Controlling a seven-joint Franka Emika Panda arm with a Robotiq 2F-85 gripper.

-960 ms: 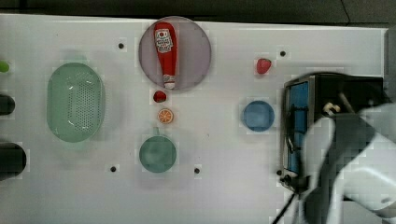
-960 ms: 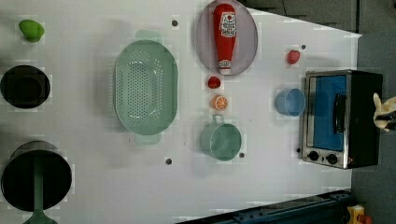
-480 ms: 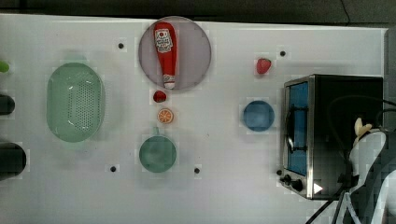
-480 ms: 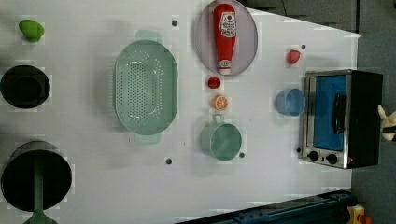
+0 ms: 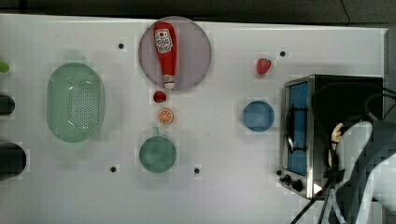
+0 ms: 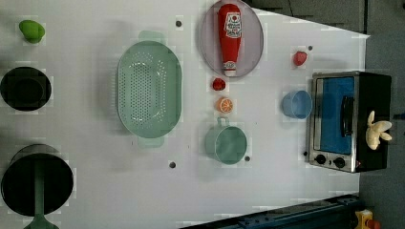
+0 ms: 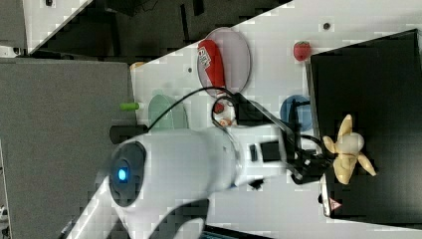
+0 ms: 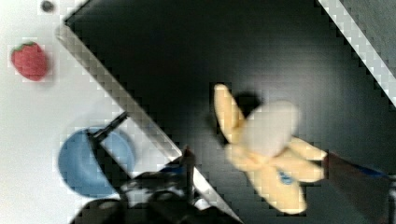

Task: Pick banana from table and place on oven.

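White tabletop (image 5: 233, 196) under everything, dotted with a few small dark holes, running the full width of the top view. White robot arm (image 7: 199, 159) next in bulk, reaching in over the right view's middle toward the oven, with black cables looped along it. Boxy oven (image 6: 372, 95) at the left view's right end of the tabletop, black on top, blue glass door and two black knobs facing the rest of the things. Pale green colander (image 5: 74, 108) well apart from it, toward the top view's left. Two black pots (image 6: 24, 88) (image 6: 36, 179) at the left view's left edge, the lower with a green ladle across it. Grey round plate (image 5: 196, 51) on the far side in the top view, with a red ketchup bottle (image 5: 166, 51) lying flat on it. Green mug (image 5: 158, 154) nearer, below the plate in the top view. Blue bowl (image 5: 258, 115) just beside the oven door. Banana (image 6: 377, 133), half peeled with its skin splayed out, lying on the oven's black top toward the door side, off the tabletop. Hand (image 8: 258, 156) over that same top, fingers spread wide to either side of the banana, gripping nothing. Strawberry (image 5: 263, 66) near the oven's far corner. Orange slice (image 5: 165, 115) and a small red fruit (image 5: 159, 96) between plate and mug.
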